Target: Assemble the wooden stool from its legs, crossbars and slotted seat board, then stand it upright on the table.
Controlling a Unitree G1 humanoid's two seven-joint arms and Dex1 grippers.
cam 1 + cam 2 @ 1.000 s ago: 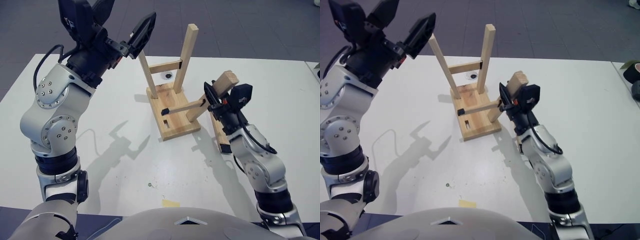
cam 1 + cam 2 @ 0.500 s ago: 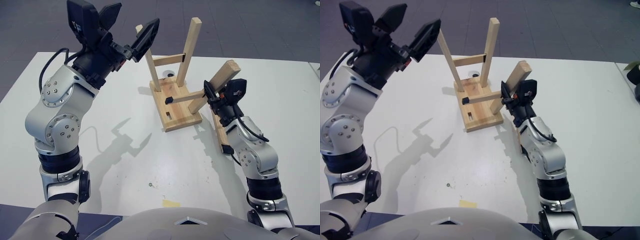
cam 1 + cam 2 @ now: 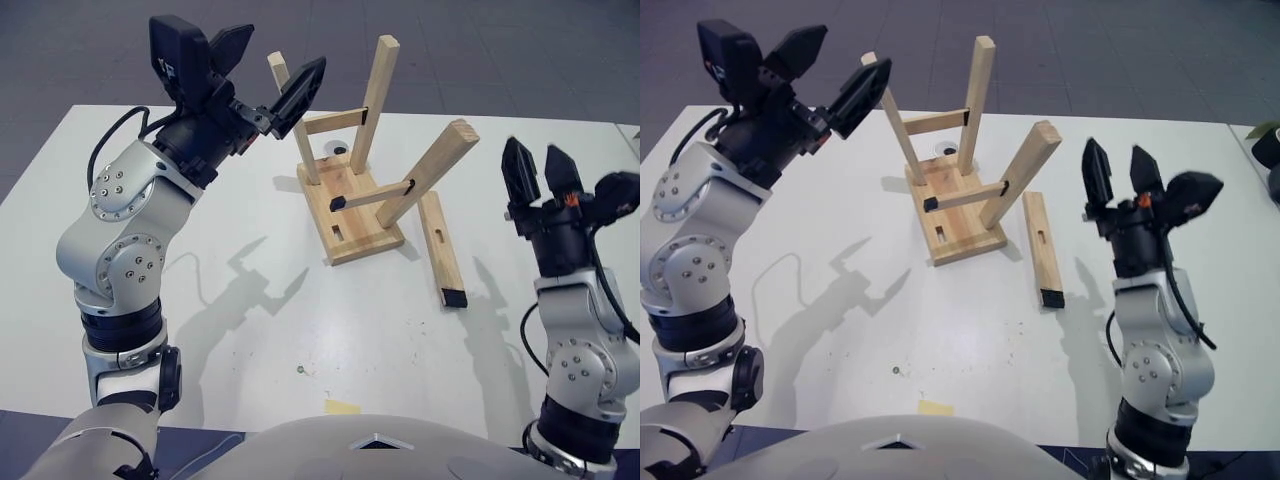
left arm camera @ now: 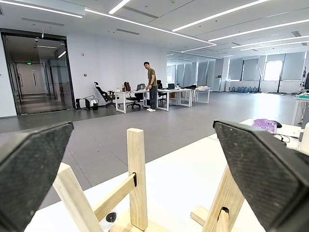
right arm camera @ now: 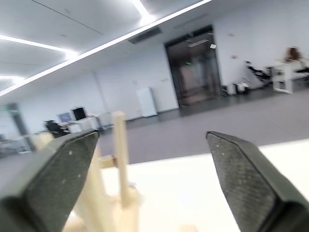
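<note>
The stool [image 5: 119,159] is blurred (seat board [image 4: 123,227] cut off by the edge).

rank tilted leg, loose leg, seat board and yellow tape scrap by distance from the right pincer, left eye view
1. tilted leg, just left of the right pincer
2. loose leg, flat on the table
3. seat board, farther left
4. yellow tape scrap, near table edge

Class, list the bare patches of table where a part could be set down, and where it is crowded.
Free: the wide stretch from the table's left edge to the seat board; the near strip before the loose leg. Crowded: around the seat board, its legs and the loose leg.
</note>
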